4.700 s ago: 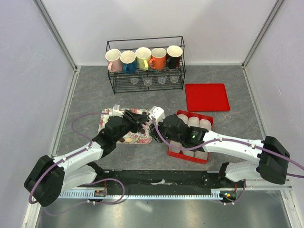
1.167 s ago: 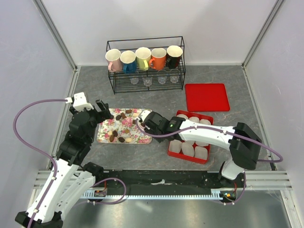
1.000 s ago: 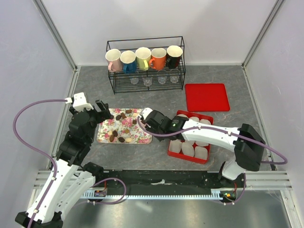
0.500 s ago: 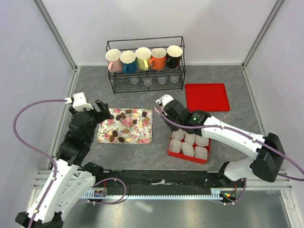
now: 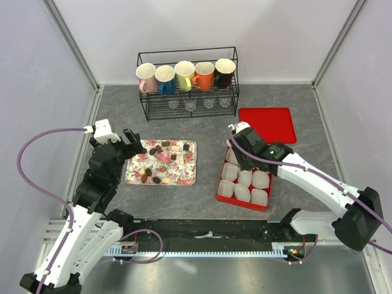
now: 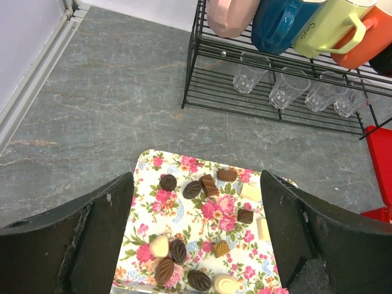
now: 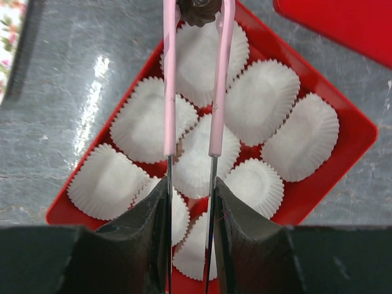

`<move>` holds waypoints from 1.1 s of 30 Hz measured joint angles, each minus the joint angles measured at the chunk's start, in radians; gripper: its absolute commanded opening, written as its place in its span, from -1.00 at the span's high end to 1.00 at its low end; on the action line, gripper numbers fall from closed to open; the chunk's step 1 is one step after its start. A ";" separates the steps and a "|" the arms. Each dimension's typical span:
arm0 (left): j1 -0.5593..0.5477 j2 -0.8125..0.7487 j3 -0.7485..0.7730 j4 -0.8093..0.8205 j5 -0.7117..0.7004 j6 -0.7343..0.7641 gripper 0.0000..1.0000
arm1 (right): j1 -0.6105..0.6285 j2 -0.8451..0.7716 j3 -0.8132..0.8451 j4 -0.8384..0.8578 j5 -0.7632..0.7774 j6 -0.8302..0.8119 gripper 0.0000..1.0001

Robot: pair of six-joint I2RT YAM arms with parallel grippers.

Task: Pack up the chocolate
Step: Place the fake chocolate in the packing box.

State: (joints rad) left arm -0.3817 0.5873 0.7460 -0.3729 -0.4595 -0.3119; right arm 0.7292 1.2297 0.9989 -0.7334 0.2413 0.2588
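Closed right gripper (image 7: 190, 190) squeezes pink tongs (image 7: 169, 92); dark chocolate (image 7: 199, 11) pinched at their tips above red box (image 7: 358, 131) of paper cups (image 7: 260, 101). Idle left gripper (image 5: 133, 142) gapes near floral tray (image 6: 142, 184), other chocolates (image 6: 207, 184) there. Piece likely light, brittle, smear-prone: pinch flanks gently. A second ago tongs were at tray, now carried across to box; left arm unmoved.

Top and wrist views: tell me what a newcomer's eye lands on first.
Pink tongs, held in the right gripper, pinch a dark chocolate above the red box of white paper cups. Left of the box sits a floral tray strewn with chocolates; bright mugs line the back rack.
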 measured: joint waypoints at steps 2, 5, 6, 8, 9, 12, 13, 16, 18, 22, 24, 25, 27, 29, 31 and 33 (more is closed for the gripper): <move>0.000 0.000 0.000 0.000 0.000 0.000 -0.81 | -0.019 -0.002 -0.014 -0.010 -0.013 0.007 0.73; 0.000 0.002 0.000 0.000 0.002 0.000 -0.81 | -0.037 -0.002 -0.028 -0.018 -0.035 0.012 0.73; 0.000 0.003 0.000 0.000 0.003 0.000 -0.81 | -0.040 -0.001 -0.030 -0.021 -0.042 0.016 0.73; 0.000 0.005 0.000 0.000 0.008 0.000 -0.81 | -0.045 0.003 -0.032 -0.024 -0.056 0.019 0.73; 0.000 0.006 0.000 0.000 0.010 0.000 -0.81 | -0.047 0.008 -0.032 -0.024 -0.063 0.022 0.73; 0.000 0.007 0.000 0.000 0.017 0.000 -0.81 | -0.061 0.028 -0.034 -0.024 -0.081 0.027 0.73; 0.000 0.007 0.000 0.000 0.018 0.000 -0.81 | -0.066 0.034 -0.036 -0.024 -0.086 0.029 0.73; 0.000 0.007 0.000 0.000 0.018 0.000 -0.81 | -0.082 0.053 -0.047 -0.026 -0.097 0.035 0.73; 0.000 0.007 0.000 0.000 0.018 0.000 -0.81 | -0.089 0.061 -0.055 -0.025 -0.108 0.038 0.72; 0.000 0.008 0.000 0.000 0.018 0.000 -0.81 | -0.098 0.072 -0.063 -0.027 -0.119 0.041 0.71; 0.000 0.008 0.000 0.000 0.018 0.000 -0.81 | -0.098 0.078 -0.063 -0.026 -0.128 0.042 0.70; 0.000 0.008 0.000 0.000 0.018 0.000 -0.81 | -0.099 0.082 -0.064 -0.024 -0.132 0.042 0.70; 0.000 0.008 0.000 0.000 0.018 0.000 -0.81 | -0.099 0.090 -0.066 -0.023 -0.136 0.041 0.69; 0.000 0.008 0.000 0.000 0.018 0.000 -0.80 | -0.099 0.098 -0.069 -0.020 -0.138 0.041 0.67; 0.000 0.008 0.000 0.000 0.018 0.000 -0.80 | -0.102 0.107 -0.073 -0.014 -0.138 0.041 0.63; 0.000 0.008 0.000 0.000 0.018 0.000 -0.80 | -0.106 0.116 -0.077 -0.009 -0.138 0.041 0.56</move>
State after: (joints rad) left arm -0.3817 0.5949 0.7456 -0.3729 -0.4412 -0.3119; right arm 0.6235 1.3453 0.9222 -0.7422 0.1028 0.3000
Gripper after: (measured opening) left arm 0.905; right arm 0.359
